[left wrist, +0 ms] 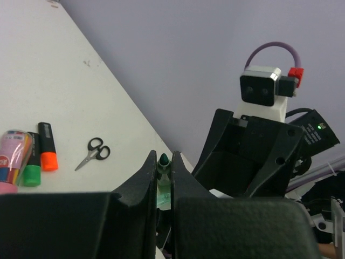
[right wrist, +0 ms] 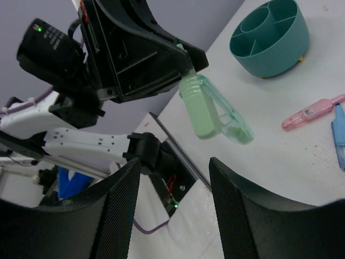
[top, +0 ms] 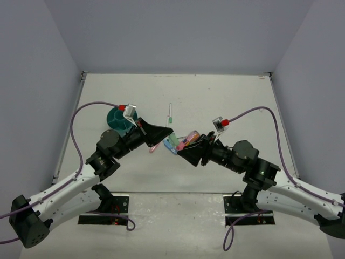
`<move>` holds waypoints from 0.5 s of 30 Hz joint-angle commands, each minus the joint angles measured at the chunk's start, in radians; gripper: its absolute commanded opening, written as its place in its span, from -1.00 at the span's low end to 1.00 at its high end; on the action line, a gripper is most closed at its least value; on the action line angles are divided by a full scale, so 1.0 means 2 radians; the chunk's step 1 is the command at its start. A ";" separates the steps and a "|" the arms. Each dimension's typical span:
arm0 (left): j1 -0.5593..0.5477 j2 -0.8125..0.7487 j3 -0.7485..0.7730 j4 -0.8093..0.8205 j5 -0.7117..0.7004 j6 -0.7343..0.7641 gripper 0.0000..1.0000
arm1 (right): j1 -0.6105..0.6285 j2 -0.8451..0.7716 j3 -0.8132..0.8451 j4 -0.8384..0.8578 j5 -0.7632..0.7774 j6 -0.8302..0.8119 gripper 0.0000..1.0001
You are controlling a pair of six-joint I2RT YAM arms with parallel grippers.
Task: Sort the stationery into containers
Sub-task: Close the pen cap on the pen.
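Note:
My left gripper (left wrist: 163, 159) is shut on a mint highlighter (left wrist: 163, 175), held above the table. In the right wrist view the highlighter (right wrist: 207, 110) hangs from the left fingertips (right wrist: 190, 60). In the top view the left gripper (top: 166, 131) and the open, empty right gripper (top: 186, 151) face each other mid-table, with the highlighter (top: 172, 141) between them. The teal organiser (top: 118, 120) stands behind the left arm and shows in the right wrist view (right wrist: 269, 38). The scissors (left wrist: 92, 152), an orange highlighter (left wrist: 47, 154), a green highlighter (left wrist: 32, 168) and a pink tube (left wrist: 13, 156) lie on the table.
A thin white pen (top: 170, 114) lies at mid-table behind the grippers. A pink highlighter (right wrist: 312, 112) and a blue highlighter (right wrist: 338, 141) lie near the organiser. Grey walls close the table at the back and both sides.

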 commanded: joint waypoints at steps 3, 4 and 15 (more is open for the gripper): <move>0.002 -0.004 -0.013 0.087 0.036 -0.030 -1.00 | -0.040 0.018 0.020 0.032 -0.036 0.091 0.15; 0.003 -0.005 -0.014 0.087 0.036 -0.031 -1.00 | -0.043 0.022 0.019 0.034 -0.037 0.094 0.15; 0.002 -0.006 -0.015 0.091 0.047 -0.032 -1.00 | -0.051 0.076 0.022 0.106 -0.097 0.094 -0.14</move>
